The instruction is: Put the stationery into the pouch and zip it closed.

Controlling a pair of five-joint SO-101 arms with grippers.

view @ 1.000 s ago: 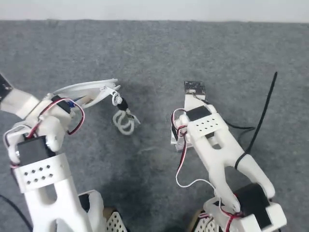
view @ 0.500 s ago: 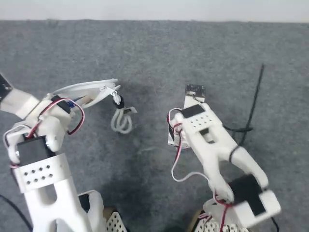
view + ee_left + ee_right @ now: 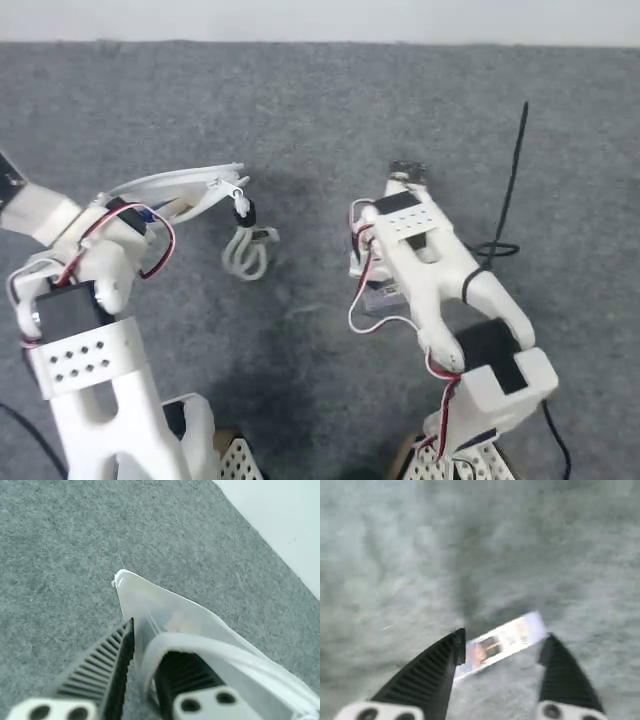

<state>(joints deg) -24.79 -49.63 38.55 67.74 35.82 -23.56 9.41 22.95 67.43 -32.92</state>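
Your right arm (image 3: 430,265) has swung forward and toward the left arm over the last second, dragging the black cable (image 3: 512,180) round with it. The white cord loop (image 3: 245,252) hanging from the pouch (image 3: 185,185) has shifted a little too.

Start at the right hand (image 3: 504,636): its fingers stand apart, pointing down at the grey surface (image 3: 395,540), with nothing gripped. Directly beneath the gap lies a small flat piece of stationery (image 3: 497,641), too blurred to name more closely. Its long axis runs nearly from one finger to the other, slightly skewed, so I judge a straight close would catch it by the ends. A turn of the wrist would give you the narrow sides instead. One end sits just beside a fingertip; the other stops short of the opposite one.

Your left hand (image 3: 145,641) is clamped on the edge of the translucent pouch, well apart from the stationery. The right hand is plainly the nearer one for the pick-up.
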